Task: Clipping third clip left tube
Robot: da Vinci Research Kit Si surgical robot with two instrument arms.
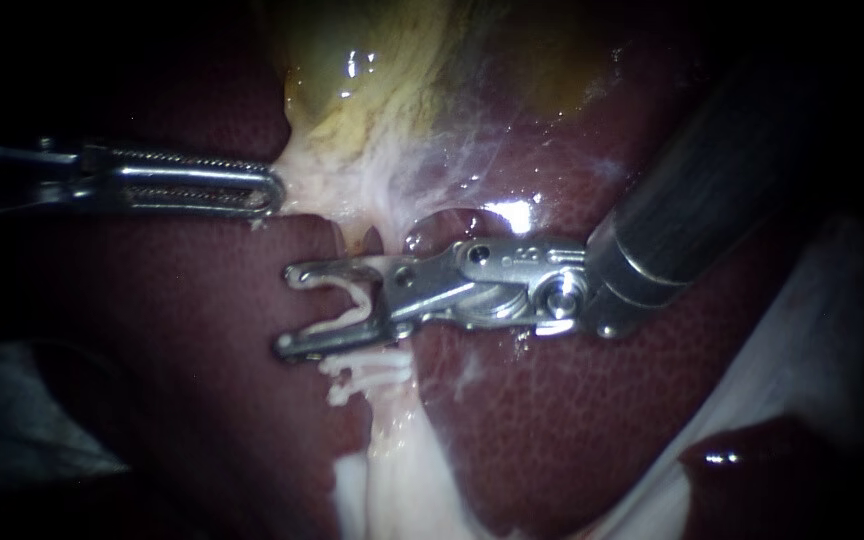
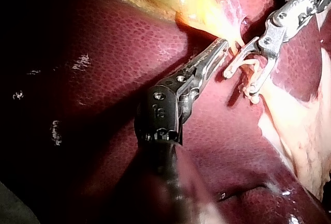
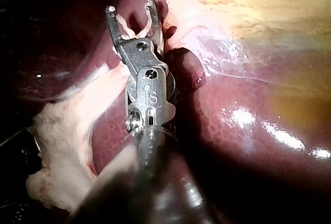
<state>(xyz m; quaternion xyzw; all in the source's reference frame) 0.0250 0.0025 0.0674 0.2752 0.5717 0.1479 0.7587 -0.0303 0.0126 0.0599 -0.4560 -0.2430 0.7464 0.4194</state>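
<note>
From the right, my right instrument holds a white clip seated between its jaws, which stand wide apart. They reach across the pale left tube, just above two white clips on it. Whether the tube lies inside the held clip I cannot tell. My left instrument comes in from the left, jaws shut on the pale tissue below the yellowish gallbladder. The left wrist view shows both: the left instrument and the right instrument. The right wrist view shows the right instrument with the clip.
Dark red liver surrounds the tube on both sides. A white sheet lies at the right beside a dark lobe. A ragged lump of pale tissue sits beside the right shaft.
</note>
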